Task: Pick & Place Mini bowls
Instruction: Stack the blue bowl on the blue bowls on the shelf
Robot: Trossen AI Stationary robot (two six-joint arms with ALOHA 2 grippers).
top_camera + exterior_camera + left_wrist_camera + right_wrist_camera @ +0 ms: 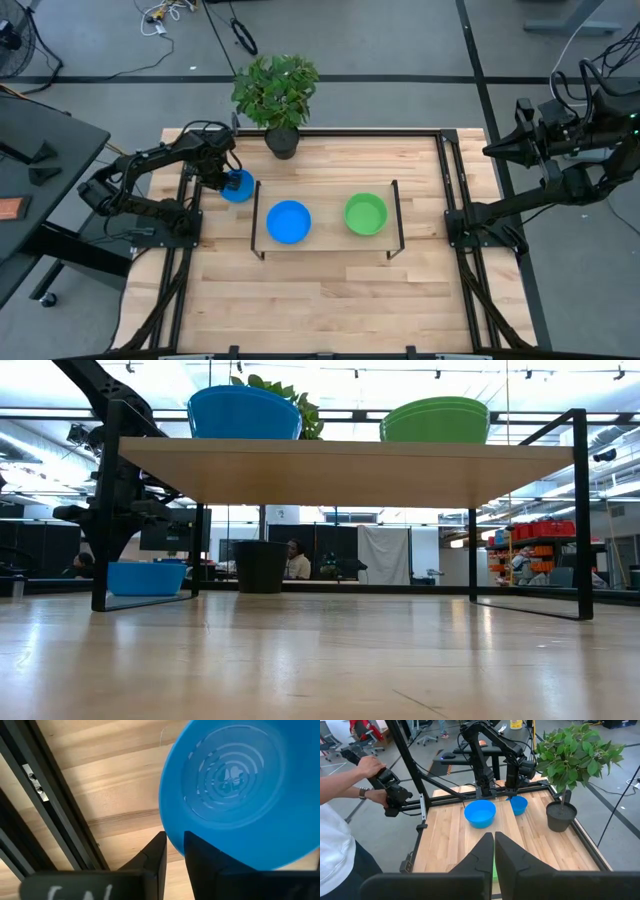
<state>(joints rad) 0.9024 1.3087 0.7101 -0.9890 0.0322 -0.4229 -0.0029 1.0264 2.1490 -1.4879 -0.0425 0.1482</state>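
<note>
A blue mini bowl point(240, 187) sits on the wooden table left of a low shelf point(340, 470); it also shows in the low view point(146, 577). My left gripper point(228, 180) stands over its left rim, pointing down, closing on it. On the shelf top rest a second blue bowl point(288, 221) and a green bowl point(366, 214), each on its base. My right gripper point(494, 840) is shut on nothing, held high off the table's right edge point(490, 150). My left gripper point(175, 842) has the blue bowl's rim point(175, 847) between its two fingers, one finger outside the wall and one point(200, 852) over the inside. The fingers come from above, pointing down. The bowl stays upright, and its base looks to be on the table.
A leafy plant in a dark pot point(282, 141) stands at the table's far edge, close behind the bowl. Black frame rails point(185, 200) run along the table's left and right sides. A person's hands point(370, 767) show beyond the table's near side.
</note>
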